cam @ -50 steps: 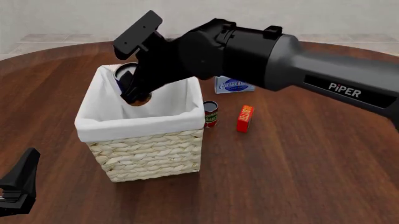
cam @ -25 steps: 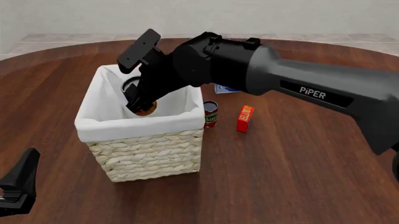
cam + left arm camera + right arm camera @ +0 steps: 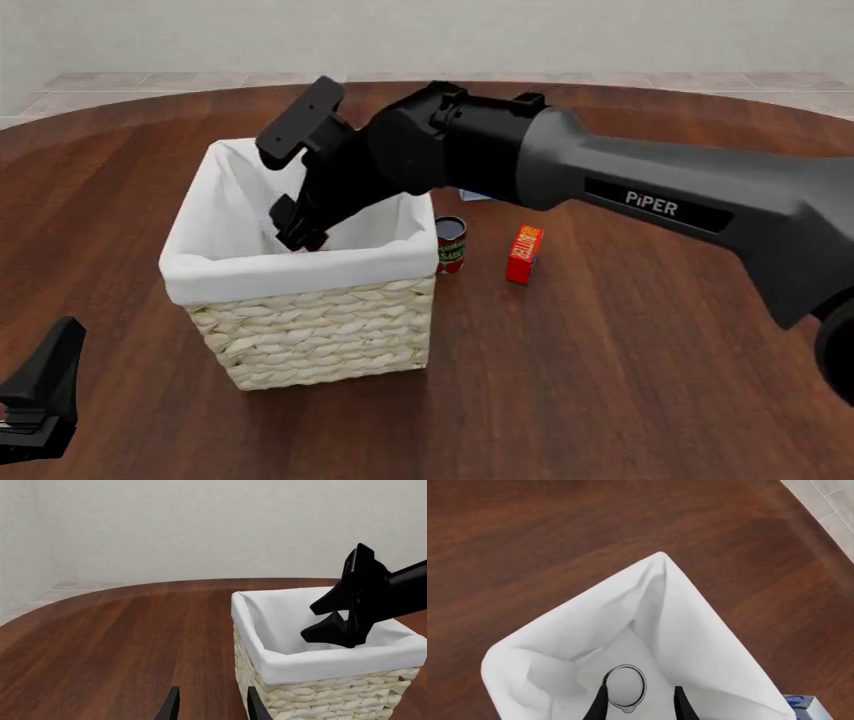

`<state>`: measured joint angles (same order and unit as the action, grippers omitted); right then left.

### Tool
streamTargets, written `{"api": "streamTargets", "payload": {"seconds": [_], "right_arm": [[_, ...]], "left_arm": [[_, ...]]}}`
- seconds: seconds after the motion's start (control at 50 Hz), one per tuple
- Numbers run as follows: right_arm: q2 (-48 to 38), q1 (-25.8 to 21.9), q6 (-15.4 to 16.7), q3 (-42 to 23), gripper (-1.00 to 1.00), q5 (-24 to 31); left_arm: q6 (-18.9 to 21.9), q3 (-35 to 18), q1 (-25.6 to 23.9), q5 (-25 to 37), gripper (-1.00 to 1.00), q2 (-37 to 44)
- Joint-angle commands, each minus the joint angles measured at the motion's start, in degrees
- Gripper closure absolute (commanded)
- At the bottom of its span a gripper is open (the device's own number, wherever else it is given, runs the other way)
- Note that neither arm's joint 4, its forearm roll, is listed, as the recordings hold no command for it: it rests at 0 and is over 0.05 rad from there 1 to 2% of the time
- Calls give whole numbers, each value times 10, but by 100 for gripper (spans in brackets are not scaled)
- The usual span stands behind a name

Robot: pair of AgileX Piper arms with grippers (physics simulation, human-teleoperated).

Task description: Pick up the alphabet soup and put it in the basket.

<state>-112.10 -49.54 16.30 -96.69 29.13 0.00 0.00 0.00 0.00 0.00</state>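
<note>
The basket (image 3: 300, 270) stands at the table's left middle, pale wicker with a white lining. My right gripper (image 3: 296, 232) reaches down into its mouth, jaws open. In the right wrist view the alphabet soup (image 3: 625, 685) shows only its silvery round top, low on the basket's floor between my fingers and apart from them. The white lining (image 3: 694, 620) surrounds it. The can is hidden in the front view. My left gripper (image 3: 212, 707) is open and empty, low at the near left (image 3: 40, 400), facing the basket (image 3: 333, 662) and the right gripper (image 3: 333, 630).
A small red-and-green can (image 3: 451, 245) stands against the basket's right side. A red box (image 3: 525, 254) stands a little further right. A blue-and-white box (image 3: 474, 192) is mostly hidden behind the right arm.
My right gripper went lower into the basket with the can. The can left the jaws and now sits on the basket's floor, out of sight from the front. The left arm has not moved.
</note>
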Motion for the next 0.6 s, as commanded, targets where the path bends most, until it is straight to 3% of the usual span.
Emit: {"api": "streamTargets", "payload": {"seconds": [0.02,0.6], "right_arm": [[2,-1,-1,-2,-100,0],[61,-17,8,-9,-100,12]], "left_arm": [[0,0,0,0,-100,0],[0,0,0,0,-100,0]]}}
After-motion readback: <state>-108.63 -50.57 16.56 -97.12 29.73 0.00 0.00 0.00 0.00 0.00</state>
